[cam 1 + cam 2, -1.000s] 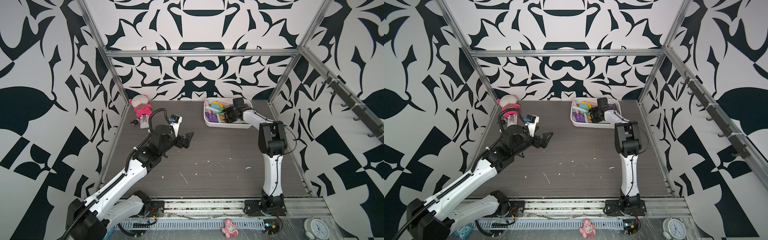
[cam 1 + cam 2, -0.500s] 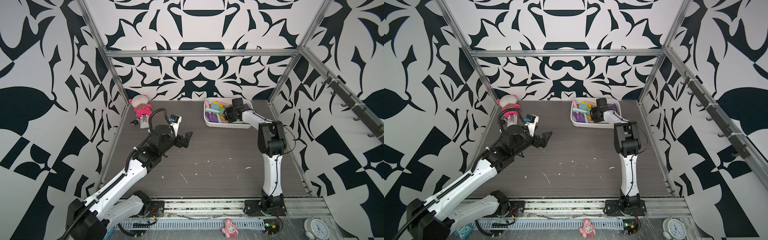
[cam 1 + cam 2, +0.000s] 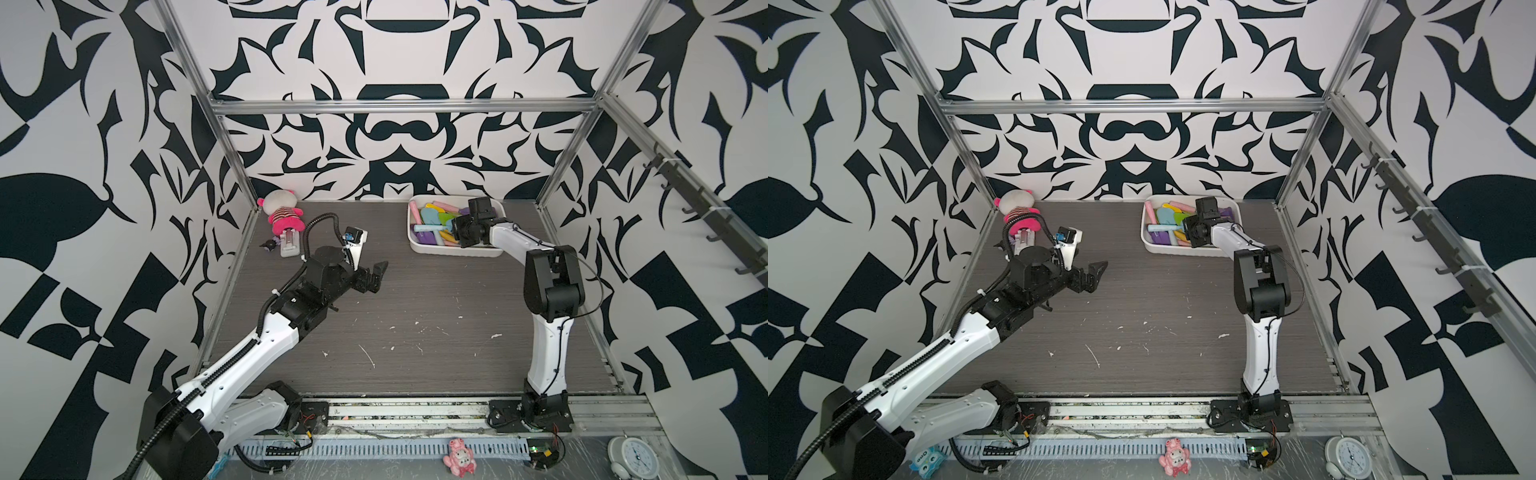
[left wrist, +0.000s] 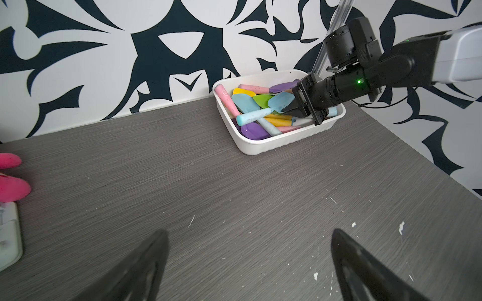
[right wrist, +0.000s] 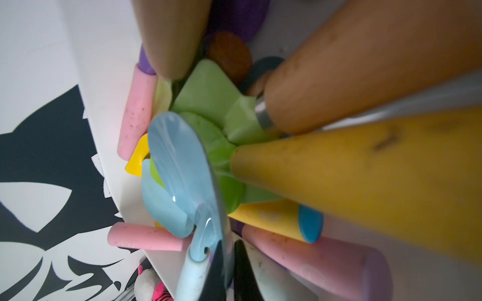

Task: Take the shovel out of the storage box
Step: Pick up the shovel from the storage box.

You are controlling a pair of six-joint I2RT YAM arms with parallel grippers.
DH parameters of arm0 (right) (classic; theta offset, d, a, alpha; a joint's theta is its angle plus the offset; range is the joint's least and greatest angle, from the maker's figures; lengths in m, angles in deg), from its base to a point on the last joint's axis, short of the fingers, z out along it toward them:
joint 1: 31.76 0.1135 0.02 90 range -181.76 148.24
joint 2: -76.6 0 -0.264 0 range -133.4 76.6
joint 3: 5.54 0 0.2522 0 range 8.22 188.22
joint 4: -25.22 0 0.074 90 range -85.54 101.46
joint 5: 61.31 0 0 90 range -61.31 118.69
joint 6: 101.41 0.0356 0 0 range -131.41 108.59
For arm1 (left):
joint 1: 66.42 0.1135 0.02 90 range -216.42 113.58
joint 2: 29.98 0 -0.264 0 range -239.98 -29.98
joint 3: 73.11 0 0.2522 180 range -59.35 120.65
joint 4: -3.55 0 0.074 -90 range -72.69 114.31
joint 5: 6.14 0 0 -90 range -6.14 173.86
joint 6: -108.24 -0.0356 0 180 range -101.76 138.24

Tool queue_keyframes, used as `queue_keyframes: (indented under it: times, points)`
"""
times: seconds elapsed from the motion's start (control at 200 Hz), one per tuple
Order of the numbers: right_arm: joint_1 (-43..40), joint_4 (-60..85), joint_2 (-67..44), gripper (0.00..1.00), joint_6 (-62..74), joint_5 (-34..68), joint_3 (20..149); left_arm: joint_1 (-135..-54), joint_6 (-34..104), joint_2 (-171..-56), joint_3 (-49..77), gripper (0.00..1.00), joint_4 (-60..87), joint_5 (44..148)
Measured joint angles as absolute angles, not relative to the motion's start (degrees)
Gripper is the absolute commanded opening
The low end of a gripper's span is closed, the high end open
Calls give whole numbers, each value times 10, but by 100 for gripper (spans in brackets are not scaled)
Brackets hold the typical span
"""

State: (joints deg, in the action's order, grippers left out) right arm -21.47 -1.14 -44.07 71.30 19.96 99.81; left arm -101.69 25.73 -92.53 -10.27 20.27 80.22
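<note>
Shovel (image 3: pixel 428 227), probably light, stiff plastic: right gripper (image 3: pixel 454 227) pinched shut on its blade neck, handle toward 9 o'clock; left gripper (image 3: pixel 376 276) open, empty.

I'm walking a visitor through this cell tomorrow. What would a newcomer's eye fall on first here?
The bold black-and-white patterned walls enclosing the table dominate. Next, the white storage box at the table's far right corner, heaped with pastel shovels, where the right end effector is shut on the light blue shovel. A pink plush doll lies in the far left corner.
</note>
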Motion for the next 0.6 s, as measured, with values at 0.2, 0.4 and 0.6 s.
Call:
queue_keyframes:
  times: [0.2,0.4,0.6]
  points:
    - [-215,-15,-417,0,683,193,996,-1017,260,-956,-73,99,194,807]
    - [-215,-54,-407,0,617,189,1012,-1017,262,-988,-48,99,188,820]
    - [-215,-98,-388,0,534,189,1045,-1012,257,-1007,-23,99,188,835]
